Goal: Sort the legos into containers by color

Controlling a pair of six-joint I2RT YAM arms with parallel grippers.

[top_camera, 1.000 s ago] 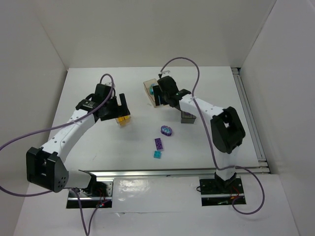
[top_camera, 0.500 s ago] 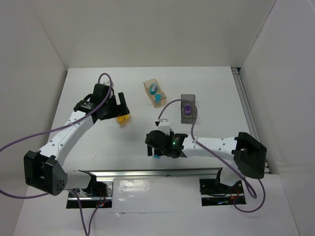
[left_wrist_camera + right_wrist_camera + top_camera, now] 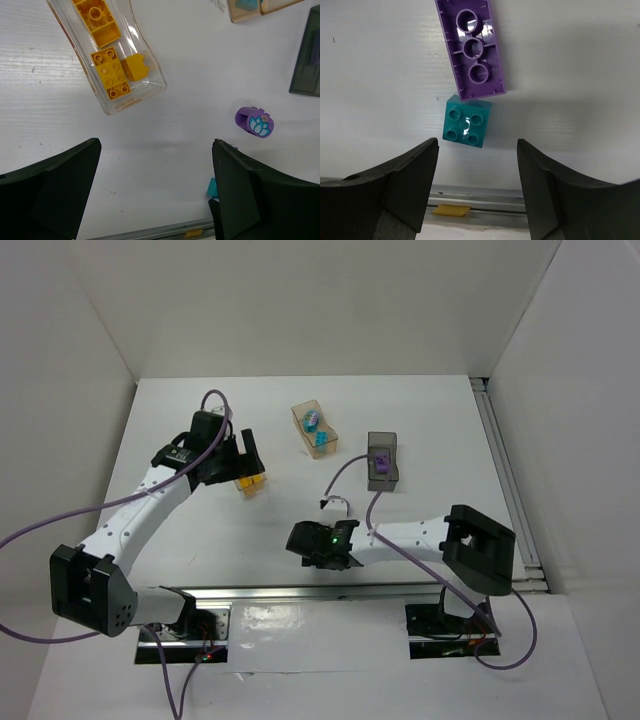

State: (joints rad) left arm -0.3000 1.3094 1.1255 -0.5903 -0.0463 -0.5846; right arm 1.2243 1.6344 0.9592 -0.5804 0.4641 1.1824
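My right gripper [image 3: 318, 552] is open and hangs low over the table near the front edge. In the right wrist view its open jaws [image 3: 477, 190] sit just in front of a small teal brick [image 3: 466, 121], which touches a purple brick [image 3: 472, 50] lying studs down. My left gripper [image 3: 243, 462] is open and empty [image 3: 155, 200] beside the clear bin [image 3: 150, 87], which holds yellow bricks [image 3: 111, 75]. A purple oval piece with a teal pattern [image 3: 255, 121] lies loose on the table.
The peach bin [image 3: 300, 418] with teal pieces stands at the back centre. The dark grey bin [image 3: 383, 443] to its right holds a purple brick [image 3: 380, 460]. A metal rail [image 3: 485, 202] runs along the table's front edge, just in front of my right fingers.
My right arm has swung from the peach bin at the back down to the front of the table, over the teal and purple bricks. The left arm has not moved.
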